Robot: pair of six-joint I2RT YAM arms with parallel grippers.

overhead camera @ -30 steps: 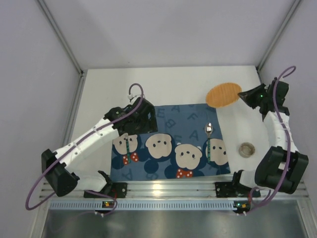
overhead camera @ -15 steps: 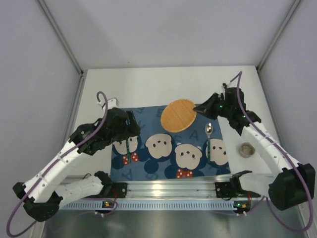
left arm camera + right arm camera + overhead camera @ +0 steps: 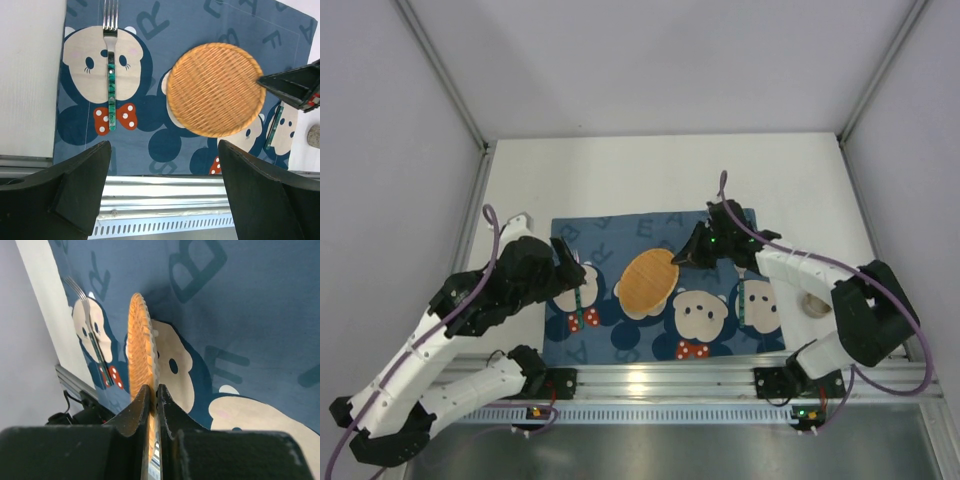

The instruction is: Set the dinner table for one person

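The dinner table (image 3: 620,170) is lying flat and filling the floor of the enclosure, a large plain white rectangle with a ribbed aluminium rail (image 3: 670,378) running along its near edge, where both arm bases are sitting. A blue placemat (image 3: 620,345) printed with cartoon mouse faces and letters is covering the table's near middle, just behind the rail.

The left gripper (image 3: 162,165) is hanging above the placemat's left part with its jaws spread wide and nothing between them. The right gripper (image 3: 152,390) is pinching the rim of a round orange woven plate (image 3: 647,279), jaws nearly together, and is holding it tilted over the placemat's centre; whether the plate is touching the cloth cannot be told.

A green-handled fork (image 3: 110,75) is lying on the leftmost mouse face, tines pointing away from the rail. A second green handle (image 3: 742,303) is showing on the rightmost face, its head hidden under the right arm. A small round grey object (image 3: 813,303) is sitting on the bare white top just right of the placemat.
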